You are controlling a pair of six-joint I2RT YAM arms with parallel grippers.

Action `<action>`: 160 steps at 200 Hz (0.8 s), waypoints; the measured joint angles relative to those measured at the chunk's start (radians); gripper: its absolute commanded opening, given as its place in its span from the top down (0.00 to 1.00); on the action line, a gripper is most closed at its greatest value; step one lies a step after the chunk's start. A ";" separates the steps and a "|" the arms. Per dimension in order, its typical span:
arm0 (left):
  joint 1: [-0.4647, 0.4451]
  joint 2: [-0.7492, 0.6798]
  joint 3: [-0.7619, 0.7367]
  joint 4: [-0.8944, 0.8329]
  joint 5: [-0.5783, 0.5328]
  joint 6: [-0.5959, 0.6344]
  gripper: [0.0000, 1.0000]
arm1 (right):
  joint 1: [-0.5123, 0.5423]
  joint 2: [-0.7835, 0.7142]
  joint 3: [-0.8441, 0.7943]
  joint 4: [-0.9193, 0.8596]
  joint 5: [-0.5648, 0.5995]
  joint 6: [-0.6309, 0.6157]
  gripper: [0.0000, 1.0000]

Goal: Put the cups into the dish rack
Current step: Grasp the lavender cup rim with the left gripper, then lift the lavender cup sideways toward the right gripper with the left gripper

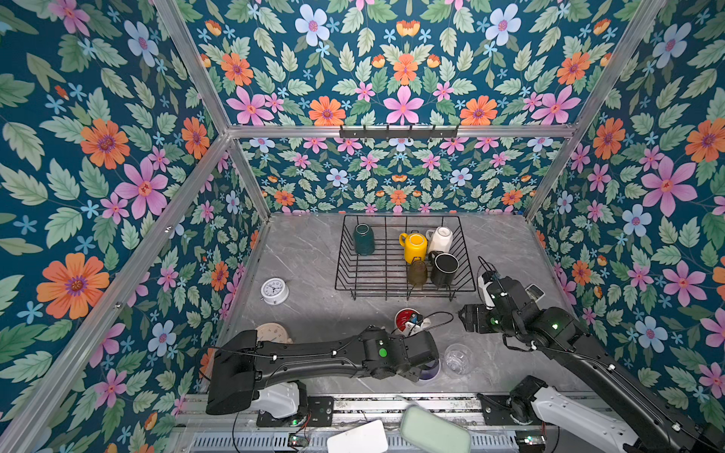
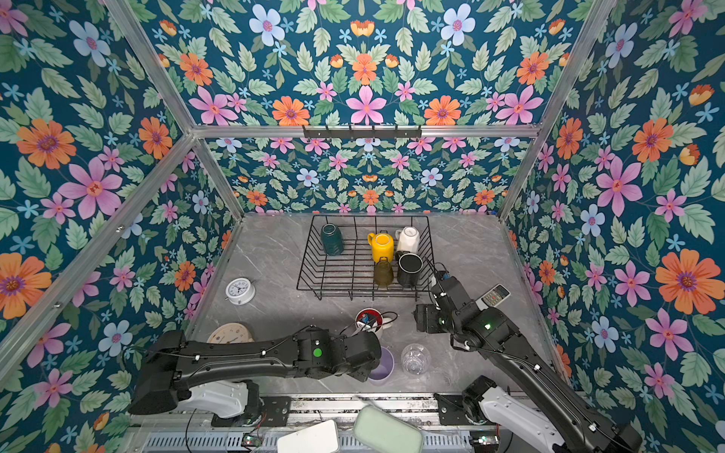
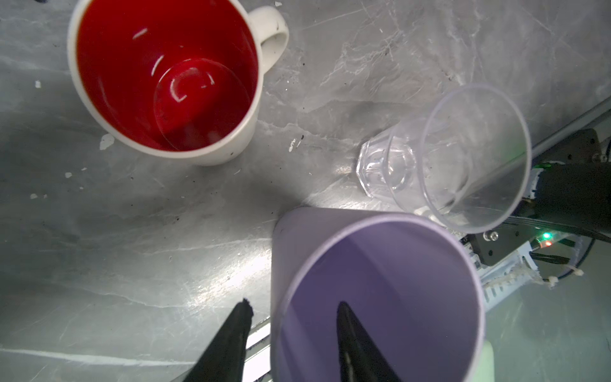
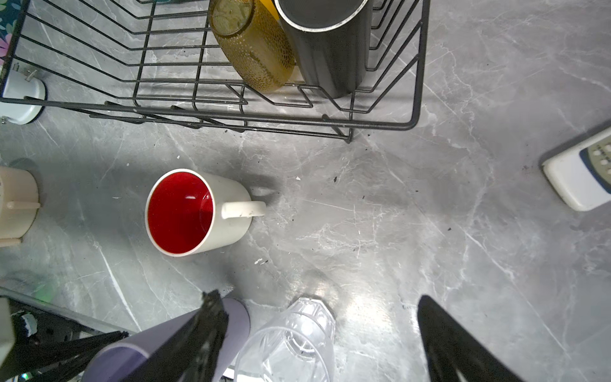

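The black wire dish rack [image 1: 376, 290] stands at the back with a teal mug [image 1: 363, 239], yellow mug [image 1: 414, 247], white mug [image 1: 440, 239], black mug [image 1: 444, 268] and olive glass [image 1: 417, 272] in it. On the table in front stand the red-inside mug [image 3: 165, 82], the clear glass [image 3: 463, 158] and the lilac tumbler [image 3: 380, 291]. My left gripper [image 3: 293, 301] straddles the tumbler's wall, one finger inside and one outside, with small gaps on both sides. My right gripper [image 4: 319, 301] hangs wide open above the clear glass [image 4: 291, 340], not touching it.
A white clock [image 1: 274, 291] stands left of the rack. A cream clock [image 1: 272, 333] is half hidden behind my left arm. A remote control [image 4: 582, 175] lies at the right. A pale green object [image 1: 433, 431] and a white one [image 1: 357, 437] sit at the front rail.
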State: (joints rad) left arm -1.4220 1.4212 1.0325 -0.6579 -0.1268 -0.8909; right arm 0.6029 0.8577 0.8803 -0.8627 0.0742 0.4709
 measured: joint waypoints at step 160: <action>0.018 -0.351 -0.107 0.031 -0.058 -0.022 1.00 | -0.001 -0.022 0.027 0.051 -0.053 0.008 0.11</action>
State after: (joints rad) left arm -1.4040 1.0706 0.9253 -0.6270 -0.1844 -0.9131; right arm 0.6018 0.8356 0.9073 -0.8116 0.0212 0.4789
